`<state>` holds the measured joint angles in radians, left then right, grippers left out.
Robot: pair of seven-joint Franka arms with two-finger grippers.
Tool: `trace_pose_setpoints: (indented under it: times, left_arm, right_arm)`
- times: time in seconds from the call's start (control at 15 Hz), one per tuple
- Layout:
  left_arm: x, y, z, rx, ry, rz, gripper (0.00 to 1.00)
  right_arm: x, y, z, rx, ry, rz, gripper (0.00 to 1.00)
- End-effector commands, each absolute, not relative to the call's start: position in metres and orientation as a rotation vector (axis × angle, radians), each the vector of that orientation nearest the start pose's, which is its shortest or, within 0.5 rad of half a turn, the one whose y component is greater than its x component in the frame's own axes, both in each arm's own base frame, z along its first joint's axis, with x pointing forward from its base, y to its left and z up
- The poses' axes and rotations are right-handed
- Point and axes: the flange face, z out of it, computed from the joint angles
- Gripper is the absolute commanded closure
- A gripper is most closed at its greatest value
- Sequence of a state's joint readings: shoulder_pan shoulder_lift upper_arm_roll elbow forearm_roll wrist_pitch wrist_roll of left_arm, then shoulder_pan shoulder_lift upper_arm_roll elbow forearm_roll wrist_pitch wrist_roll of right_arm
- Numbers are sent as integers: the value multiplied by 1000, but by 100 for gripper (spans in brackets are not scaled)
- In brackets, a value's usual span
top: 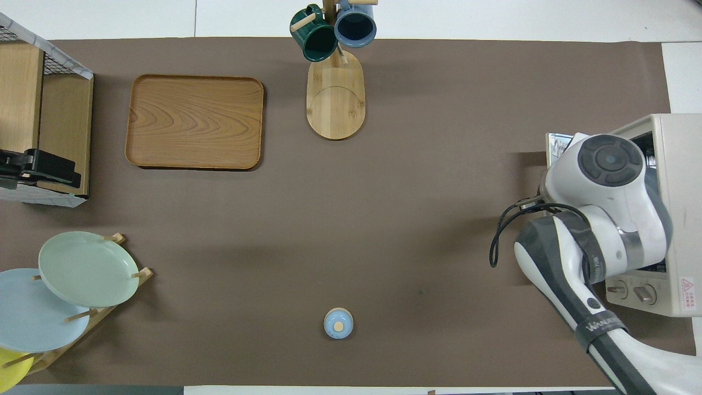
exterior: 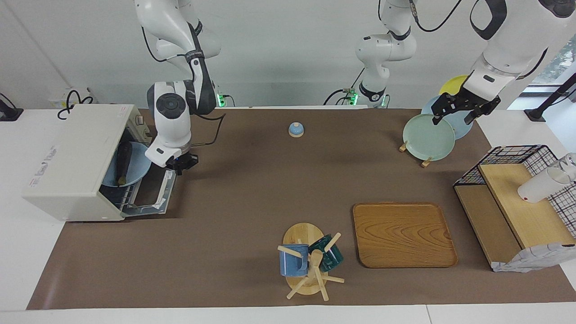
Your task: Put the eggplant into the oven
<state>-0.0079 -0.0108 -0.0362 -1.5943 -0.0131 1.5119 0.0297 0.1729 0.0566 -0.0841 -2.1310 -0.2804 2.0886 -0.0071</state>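
The off-white oven (exterior: pixel 72 162) stands at the right arm's end of the table with its door (exterior: pixel 155 195) folded down open. Inside, the dark eggplant (exterior: pixel 122 162) lies on a light blue plate (exterior: pixel 137 168) on the rack. My right gripper (exterior: pixel 182 163) hangs just over the open door's edge, beside the oven's mouth, holding nothing that I can see. My left gripper (exterior: pixel 455 116) is open and empty, up near the plate rack. In the overhead view the right arm covers the oven (top: pixel 677 164), and the eggplant is hidden.
A plate rack (exterior: pixel 427 137) with green, blue and yellow plates stands at the left arm's end. A wire-and-wood shelf (exterior: pixel 517 202) holds a white cup. A wooden tray (exterior: pixel 402 234), a mug tree (exterior: pixel 308 261) and a small blue lidded pot (exterior: pixel 296 129) are on the mat.
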Motion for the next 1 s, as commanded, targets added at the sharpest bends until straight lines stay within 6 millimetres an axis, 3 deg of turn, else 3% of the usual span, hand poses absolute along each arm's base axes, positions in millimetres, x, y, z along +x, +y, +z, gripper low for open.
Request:
trace_pose_setpoints:
  times: [0.0, 0.2, 0.6, 0.67, 0.87, 0.93]
  left_arm:
    - [535, -23, 616, -3157, 107, 126, 0]
    - [535, -23, 617, -3157, 107, 124, 0]
    - [535, -23, 616, -3157, 107, 126, 0]
    - [535, -23, 616, -3157, 107, 126, 0]
    - [535, -23, 617, -3157, 107, 124, 0]
    - [535, -23, 617, -3157, 107, 124, 0]
  right_arm:
    - [552, -35, 411, -3382, -477, 141, 100]
    - [545, -62, 427, -3345, -474, 136, 100]
    - [525, -83, 462, -3318, -441, 171, 100]
    - [524, -83, 473, -3316, -424, 184, 100]
    - [533, -74, 533, -3222, -307, 213, 100]
    - [535, -72, 551, -3220, -302, 222, 94]
